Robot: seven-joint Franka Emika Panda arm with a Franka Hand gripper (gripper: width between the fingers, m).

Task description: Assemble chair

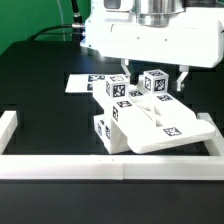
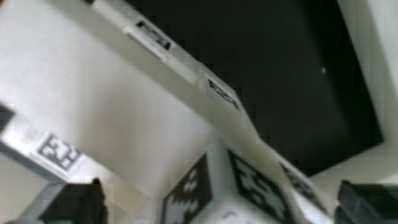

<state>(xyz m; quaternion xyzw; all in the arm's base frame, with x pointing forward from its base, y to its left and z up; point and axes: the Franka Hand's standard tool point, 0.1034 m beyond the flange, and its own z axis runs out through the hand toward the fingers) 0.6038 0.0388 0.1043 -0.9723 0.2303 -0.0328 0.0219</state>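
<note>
The chair lies in several white tagged pieces heaped in mid-table. A broad flat panel rests tilted on a chunky block. Another tagged piece lies behind it. A small tagged block stands on top of the heap. My gripper is open, with one finger on each side of this block and gaps showing. In the wrist view the block sits between the dark fingertips, and the gripper is not closed on it. The panel's tagged edge runs diagonally across that view.
The marker board lies flat behind the heap on the exterior view's left. A long white border rail runs along the front, and another rail stands at the exterior view's left. The table top is black.
</note>
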